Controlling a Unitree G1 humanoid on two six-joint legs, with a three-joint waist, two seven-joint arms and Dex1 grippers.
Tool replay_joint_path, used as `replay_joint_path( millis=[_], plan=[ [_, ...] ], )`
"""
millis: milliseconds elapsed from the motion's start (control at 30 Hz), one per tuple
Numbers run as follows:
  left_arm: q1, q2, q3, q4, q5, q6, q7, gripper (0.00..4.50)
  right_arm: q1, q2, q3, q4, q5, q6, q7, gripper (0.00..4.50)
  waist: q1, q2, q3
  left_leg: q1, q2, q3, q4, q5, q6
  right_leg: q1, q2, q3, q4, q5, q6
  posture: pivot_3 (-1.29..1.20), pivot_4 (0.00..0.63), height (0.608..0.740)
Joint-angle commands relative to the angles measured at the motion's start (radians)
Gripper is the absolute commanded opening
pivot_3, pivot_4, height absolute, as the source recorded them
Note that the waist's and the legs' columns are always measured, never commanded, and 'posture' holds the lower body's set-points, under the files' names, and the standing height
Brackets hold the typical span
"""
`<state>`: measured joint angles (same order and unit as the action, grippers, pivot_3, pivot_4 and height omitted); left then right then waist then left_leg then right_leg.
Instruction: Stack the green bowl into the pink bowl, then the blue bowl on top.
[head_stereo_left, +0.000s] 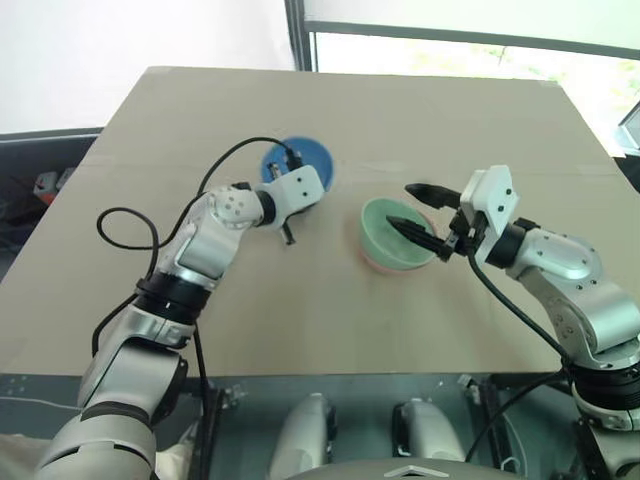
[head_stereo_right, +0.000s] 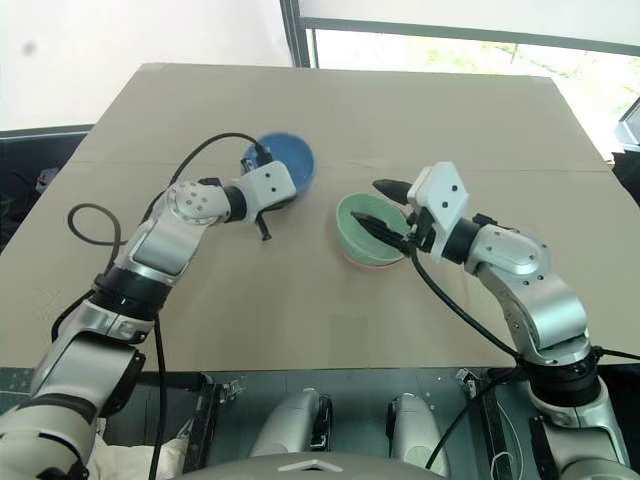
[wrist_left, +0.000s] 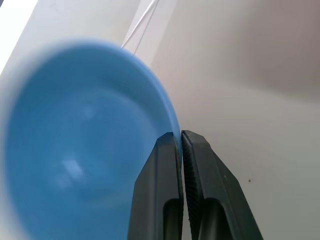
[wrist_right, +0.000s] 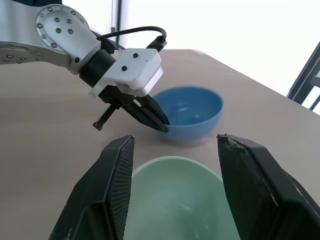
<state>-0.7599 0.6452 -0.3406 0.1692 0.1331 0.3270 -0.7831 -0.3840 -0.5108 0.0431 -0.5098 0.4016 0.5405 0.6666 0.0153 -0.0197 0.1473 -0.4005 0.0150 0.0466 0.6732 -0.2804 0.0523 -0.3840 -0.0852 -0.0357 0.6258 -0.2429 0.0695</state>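
The blue bowl (head_stereo_left: 308, 157) stands on the table at the back left of centre. My left gripper (wrist_left: 180, 135) is shut on the blue bowl's near rim, one finger inside the wall and one outside, as the right wrist view also shows. The green bowl (head_stereo_left: 388, 235) sits nested inside the pink bowl (head_stereo_left: 374, 264), of which just a rim edge shows below it. My right gripper (head_stereo_left: 404, 205) hovers open just over the green bowl's right side, with nothing between its fingers.
The tan tabletop (head_stereo_left: 300, 300) stretches wide to the back and front of the bowls. Black cables (head_stereo_left: 125, 225) loop beside my left arm. The table's near edge runs beneath my arms.
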Motion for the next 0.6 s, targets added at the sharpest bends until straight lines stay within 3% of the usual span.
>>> replay_joint_path(
  millis=[33,233,467,567,600],
  plan=[
    [-0.069,-0.033,0.095,-0.112,-0.126,-0.089,-0.088,0.13,0.075,-0.051,-0.109,-0.066,0.014,-0.015,-0.009,2.79,0.003,0.000,0.000,-0.001,0.000,-0.001,0.000,0.000,0.000,0.000,0.000,-0.001,0.000,0.000,0.000,0.00,0.150,0.740],
    [-0.141,-0.119,0.121,-0.223,-0.313,-0.147,-0.251,0.13,0.324,-0.120,-0.323,-0.188,0.066,-0.056,0.032,2.79,0.016,0.001,0.000,-0.014,-0.001,-0.006,0.008,-0.001,0.002,-0.007,-0.001,-0.004,0.000,0.000,0.000,0.00,0.150,0.740],
    [-0.188,-0.131,0.064,-0.135,-0.347,-0.209,-0.456,0.13,0.587,-0.131,-0.553,-0.319,0.208,-0.024,0.044,2.79,0.000,0.001,0.000,-0.008,-0.001,-0.006,0.012,-0.001,0.002,-0.003,0.000,-0.003,0.000,0.000,0.001,0.00,0.150,0.740],
    [-0.217,-0.141,0.042,-0.059,-0.335,-0.251,-0.525,0.00,0.708,-0.117,-0.651,-0.363,0.190,-0.048,0.034,3.49,0.000,0.001,0.000,0.003,-0.001,-0.004,0.011,-0.003,0.005,0.008,0.000,-0.001,0.000,0.000,0.001,0.00,0.150,0.740],
    [-0.228,-0.146,0.036,-0.034,-0.330,-0.265,-0.543,0.00,0.741,-0.109,-0.675,-0.380,0.185,-0.055,0.029,4.06,0.000,0.001,0.000,0.003,-0.001,-0.004,0.011,-0.003,0.006,0.008,0.000,-0.001,0.000,0.000,0.001,0.00,0.150,0.740]
  ],
)
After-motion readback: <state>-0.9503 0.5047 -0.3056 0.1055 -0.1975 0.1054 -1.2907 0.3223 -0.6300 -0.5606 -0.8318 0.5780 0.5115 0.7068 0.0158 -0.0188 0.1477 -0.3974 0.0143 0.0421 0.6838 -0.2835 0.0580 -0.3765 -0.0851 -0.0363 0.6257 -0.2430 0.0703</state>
